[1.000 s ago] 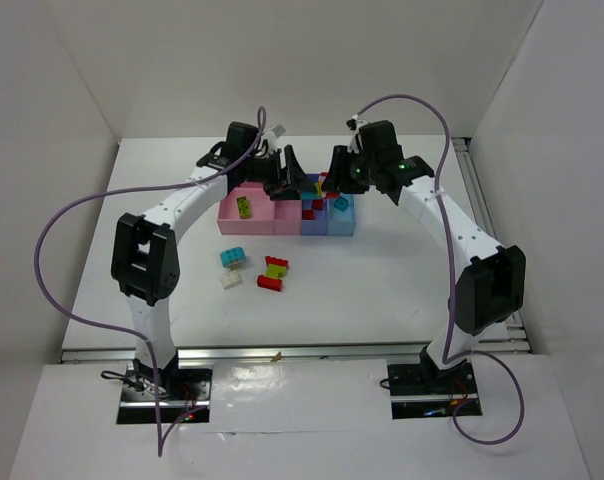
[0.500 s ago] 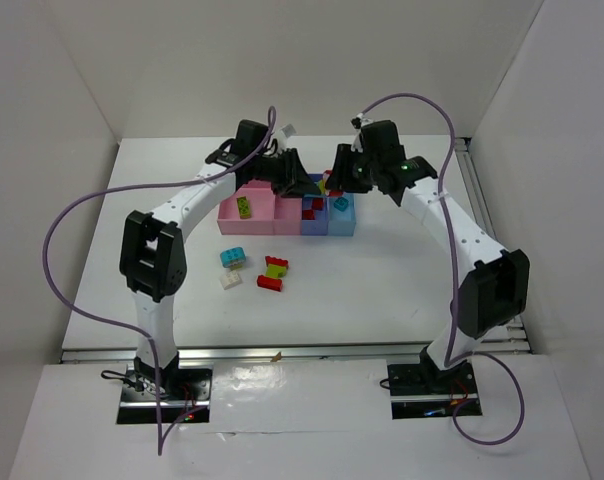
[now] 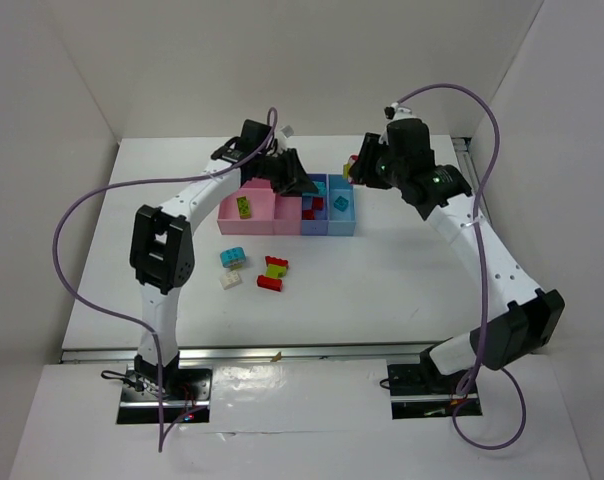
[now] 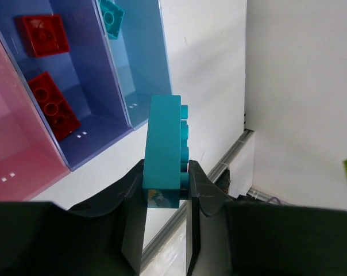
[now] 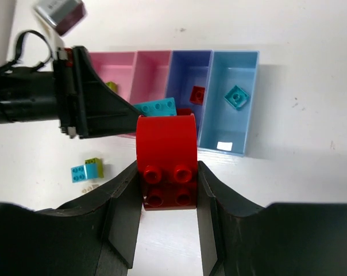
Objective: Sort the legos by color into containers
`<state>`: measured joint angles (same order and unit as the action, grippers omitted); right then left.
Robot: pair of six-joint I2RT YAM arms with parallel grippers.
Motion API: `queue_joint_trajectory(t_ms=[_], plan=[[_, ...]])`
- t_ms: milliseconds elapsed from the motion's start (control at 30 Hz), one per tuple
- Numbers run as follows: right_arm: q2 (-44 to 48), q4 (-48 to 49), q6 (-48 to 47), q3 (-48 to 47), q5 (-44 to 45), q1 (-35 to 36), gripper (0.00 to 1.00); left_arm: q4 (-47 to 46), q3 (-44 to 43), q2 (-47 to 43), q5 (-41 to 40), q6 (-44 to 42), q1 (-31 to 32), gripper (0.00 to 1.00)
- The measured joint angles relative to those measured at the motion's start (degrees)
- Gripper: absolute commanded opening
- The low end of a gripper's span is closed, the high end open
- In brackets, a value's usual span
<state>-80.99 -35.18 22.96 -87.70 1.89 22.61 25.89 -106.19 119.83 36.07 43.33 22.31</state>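
My left gripper [image 4: 165,172] is shut on a teal lego [image 4: 164,150], held above the far side of the containers, over the dark blue bin [image 4: 99,86] and light blue bin [image 4: 140,69]. My right gripper [image 5: 168,172] is shut on a red lego [image 5: 167,155], raised near the light blue bin [image 5: 238,123]. Two red bricks [image 4: 42,34] lie in the dark blue bin. One teal brick [image 5: 236,96] lies in the light blue bin. A yellow-green brick [image 3: 242,207] lies in the left pink bin [image 3: 232,222].
Loose legos lie in front of the bins: a teal one [image 3: 233,257], a whitish one [image 3: 230,280], a yellow-green and red stack [image 3: 275,266] and a red one [image 3: 270,283]. A metal rail [image 3: 469,170] runs along the table's right edge. White walls enclose the table.
The left jaws have closed on the teal lego over the bins. The right arm has swung back and to the right, carrying the red lego away from the bins.
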Motion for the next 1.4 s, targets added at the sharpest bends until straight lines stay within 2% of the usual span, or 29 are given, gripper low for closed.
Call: queue_joint_trajectory(t_ms=[267,467,600,667,733,767,800,833,867,900,1000,1033,1133,1267,1300,1400], plan=[[0.1,-2.1,1.7,1.1,4.9,-2.2,0.17,1.4,-10.0,5.9,-1.5,0.2,0.8,0.0],[2.9,-3.4,3.7,3.6,8.1,-5.5,0.17,2.8,-23.5,16.1,-7.1,0.5,4.6,0.0],[4.0,-3.5,4.5,3.9,8.7,-7.1,0.17,2.5,-23.9,17.7,-10.3,0.7,6.9,0.0],[4.1,-3.4,4.6,3.9,8.6,-7.6,0.17,2.5,-23.9,18.0,-11.5,0.7,7.7,0.07],[4.0,-3.5,4.6,3.9,8.4,-8.0,0.17,2.5,-23.9,18.3,-12.6,0.8,8.0,0.26],[4.0,-3.5,4.6,3.9,8.3,-8.2,0.17,2.5,-23.9,18.4,-13.1,0.9,8.0,0.44],[4.0,-3.5,4.6,3.9,8.3,-8.3,0.17,2.4,-23.9,18.5,-13.5,0.8,7.9,0.53],[4.0,-3.5,4.6,3.9,8.2,-8.4,0.17,2.5,-23.9,18.6,-13.8,0.8,7.8,0.66],[4.0,-3.5,4.6,3.9,8.2,-8.4,0.17,2.5,-23.9,18.7,-14.0,1.1,7.7,0.66],[4.0,-3.5,4.6,3.9,8.0,-8.4,0.17,2.5,-23.9,18.7,-14.3,1.3,7.6,0.74],[4.0,-3.4,4.6,3.9,7.4,-8.5,0.17,2.4,-23.9,18.7,-14.8,1.6,7.4,0.79],[4.0,-3.4,4.6,3.9,7.3,-8.7,0.17,2.4,-23.9,18.7,-14.9,1.7,7.3,0.86],[3.9,-3.4,4.6,4.3,6.6,-8.8,0.17,2.4,-23.9,18.7,-15.0,1.8,7.2,0.86],[3.2,-3.1,4.3,4.5,3.9,-9.0,0.17,2.6,-23.9,18.5,-14.6,1.5,7.2,0.79],[2.8,-2.8,4.0,4.5,2.5,-9.3,0.2,2.6,-23.4,17.9,-14.6,0.7,7.2,0.79],[1.1,-1.1,2.8,4.5,-4.8,-10.6,0.2,2.7,-16.9,12.0,-14.7,-4.5,7.0,0.79]])
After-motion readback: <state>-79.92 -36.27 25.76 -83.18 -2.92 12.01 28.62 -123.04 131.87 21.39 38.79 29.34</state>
